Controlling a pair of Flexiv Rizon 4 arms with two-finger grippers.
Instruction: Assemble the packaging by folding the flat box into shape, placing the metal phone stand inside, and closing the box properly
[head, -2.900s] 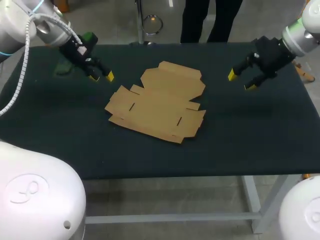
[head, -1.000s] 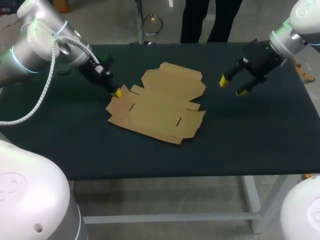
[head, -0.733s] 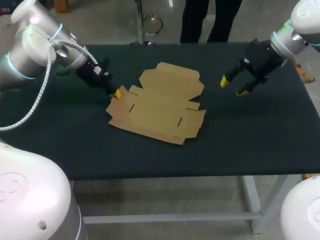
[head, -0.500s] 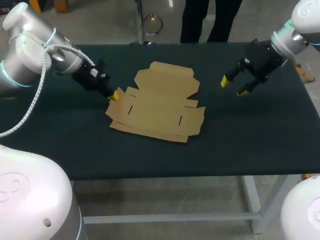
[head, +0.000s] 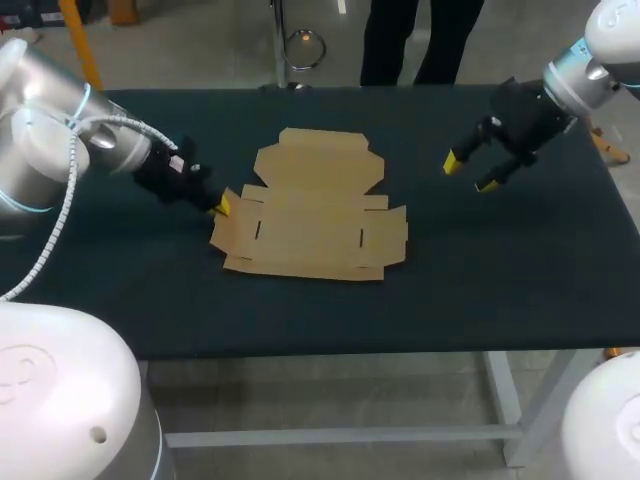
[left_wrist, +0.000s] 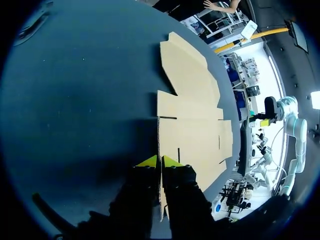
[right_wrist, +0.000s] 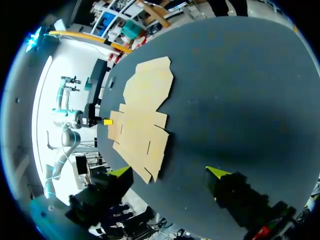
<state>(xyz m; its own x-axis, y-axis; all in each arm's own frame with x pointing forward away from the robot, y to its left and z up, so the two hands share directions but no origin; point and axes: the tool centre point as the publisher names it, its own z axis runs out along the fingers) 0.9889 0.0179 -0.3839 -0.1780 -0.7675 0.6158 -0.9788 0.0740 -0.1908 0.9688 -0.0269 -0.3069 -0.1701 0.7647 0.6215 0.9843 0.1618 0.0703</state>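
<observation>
Barely started, we judge. The left gripper (head: 222, 205) sits at the left edge of the box (head: 310, 225). From the left wrist view its two yellow tips are pinched close with the cardboard edge between them, so we call it clamped on the box (left_wrist: 192, 135). The box lies near the middle of the table (head: 500, 280), opened out flat, panels and flaps spread, slots showing, and no wall raised that we can see. The right gripper (head: 468, 174) hangs over the table well to the right of the box, fingers spread wide, holding nothing. The right wrist view agrees, with the box (right_wrist: 140, 125) ahead of it and well apart. So nothing is folded yet. Left to do: raise the walls, tuck the flaps, put the stand in and close the lid, which is nearly the whole task. Hard to make out: in the head view only one yellow tip of the left gripper shows, and the other is hidden by the cardboard or the finger. Whether the pinched edge is lifted off the table, we cannot tell. The stand shows in no view, so we cannot say where it is.
</observation>
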